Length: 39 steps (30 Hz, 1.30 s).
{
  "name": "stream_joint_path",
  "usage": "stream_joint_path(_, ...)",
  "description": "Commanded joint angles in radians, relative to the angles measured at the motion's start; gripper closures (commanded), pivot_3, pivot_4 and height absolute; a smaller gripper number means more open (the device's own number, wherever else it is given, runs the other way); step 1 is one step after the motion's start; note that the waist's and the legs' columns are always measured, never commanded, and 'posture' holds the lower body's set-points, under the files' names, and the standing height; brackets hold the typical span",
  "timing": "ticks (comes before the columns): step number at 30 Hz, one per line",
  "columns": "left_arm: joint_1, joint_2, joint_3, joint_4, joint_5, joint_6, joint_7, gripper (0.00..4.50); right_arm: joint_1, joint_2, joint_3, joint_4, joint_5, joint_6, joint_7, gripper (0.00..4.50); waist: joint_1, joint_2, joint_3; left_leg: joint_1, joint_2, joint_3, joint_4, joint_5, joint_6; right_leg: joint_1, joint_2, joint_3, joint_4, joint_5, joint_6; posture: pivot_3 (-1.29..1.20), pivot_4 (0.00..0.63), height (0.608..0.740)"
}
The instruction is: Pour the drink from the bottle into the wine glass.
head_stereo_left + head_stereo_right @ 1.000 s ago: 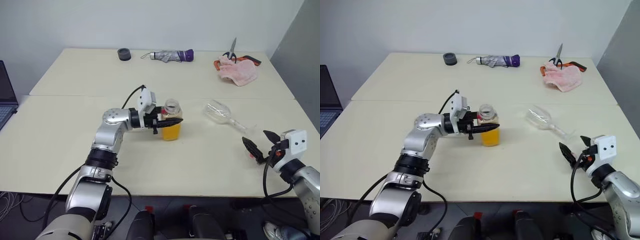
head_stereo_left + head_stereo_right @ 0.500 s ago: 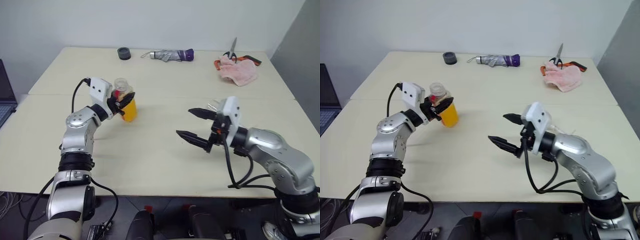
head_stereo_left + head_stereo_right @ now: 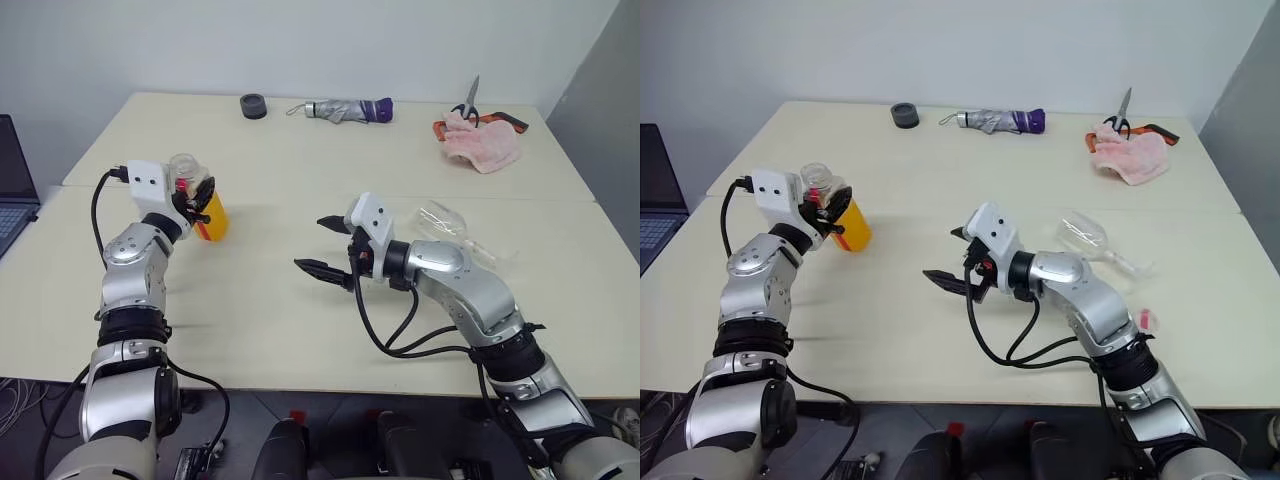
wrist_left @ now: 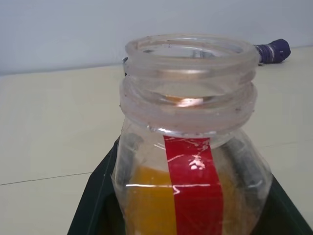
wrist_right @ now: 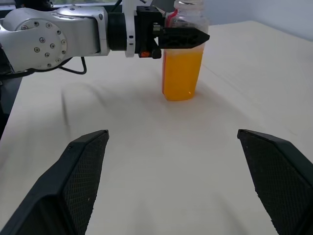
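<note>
The bottle point(image 3: 208, 212) has no cap on and is about half full of the orange drink point(image 5: 181, 73). It leans slightly, low over the left part of the table. My left gripper point(image 3: 197, 196) is shut on the bottle's upper body, and its black fingers point(image 4: 93, 205) flank the red label strip. The wine glass point(image 3: 446, 223) lies on its side, right of centre, behind my right forearm. My right gripper point(image 3: 310, 243) stands open in mid-table. It points left toward the bottle, well apart from it, with nothing between its fingers point(image 5: 83, 166).
At the table's far edge lie a black round roll point(image 3: 253, 104), a folded grey and purple umbrella point(image 3: 345, 109), and a pink cloth point(image 3: 482, 143) with scissors point(image 3: 468, 103). A small pink-red thing point(image 3: 1145, 320) lies front right. A laptop point(image 3: 14, 195) sits at the left edge.
My left gripper carried the bottle from mid-table to the left. My right arm swung from the front right edge to the middle, gripper still open.
</note>
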Motion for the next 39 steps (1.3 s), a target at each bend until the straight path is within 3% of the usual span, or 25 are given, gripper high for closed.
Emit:
stream_joint_path(1, -0.011, 0.008, 0.029, 0.031, -0.006, -0.027, 0.026, 2.74, -0.028, 0.019, -0.001, -0.023, -0.015, -0.021, 0.013, 0.0, 0.0, 0.0, 0.0, 0.0, 0.0, 0.0, 0.0, 0.0, 0.0, 0.0, 0.0, 0.0, 0.0, 0.0, 0.0, 0.0, 0.15, 0.74)
stream_joint_path(9, 0.031, -0.01, 0.013, 0.007, 0.002, -0.049, 0.041, 0.14, -0.01, 0.035, -0.012, -0.043, -0.03, -0.005, 0.02, 0.0, 0.0, 0.0, 0.0, 0.0, 0.0, 0.0, 0.0, 0.0, 0.0, 0.0, 0.0, 0.0, 0.0, 0.0, 0.0, 0.0, 0.15, 0.74)
stream_joint_path(10, 0.038, -0.013, 0.012, 0.0, 0.001, -0.048, 0.043, 0.03, -0.005, 0.033, -0.012, -0.047, -0.03, -0.003, 0.02, 0.0, 0.0, 0.0, 0.0, 0.0, 0.0, 0.0, 0.0, 0.0, 0.0, 0.0, 0.0, 0.0, 0.0, 0.0, 0.0, 0.0, 0.15, 0.74)
stream_joint_path(24, 0.255, -0.05, 0.012, -0.231, 0.046, -0.071, 0.179, 0.03, 0.123, -0.067, -0.022, -0.155, -0.059, -0.037, 0.036, 0.0, 0.0, 0.0, 0.0, 0.0, 0.001, -0.001, 0.0, 0.0, 0.0, 0.0, -0.001, 0.0, 0.0, 0.0, 0.0, 0.0, 0.15, 0.74)
stream_joint_path(31, 0.439, -0.105, -0.002, -0.489, 0.065, -0.042, 0.258, 0.03, 0.226, -0.15, -0.078, -0.252, -0.061, 0.004, 0.017, 0.0, 0.001, 0.0, 0.0, 0.0, 0.002, 0.0, 0.0, 0.0, 0.0, 0.0, -0.004, 0.001, 0.0, 0.0, 0.0, 0.0, 0.15, 0.74)
stream_joint_path(39, 0.702, -0.197, -0.119, -0.822, 0.111, 0.019, 0.253, 0.03, 0.335, -0.189, -0.238, -0.413, 0.008, 0.125, -0.046, 0.0, 0.001, -0.001, 0.0, 0.001, 0.002, 0.0, -0.001, 0.0, 0.0, 0.002, -0.004, 0.001, -0.001, 0.0, 0.0, 0.0, 0.15, 0.74)
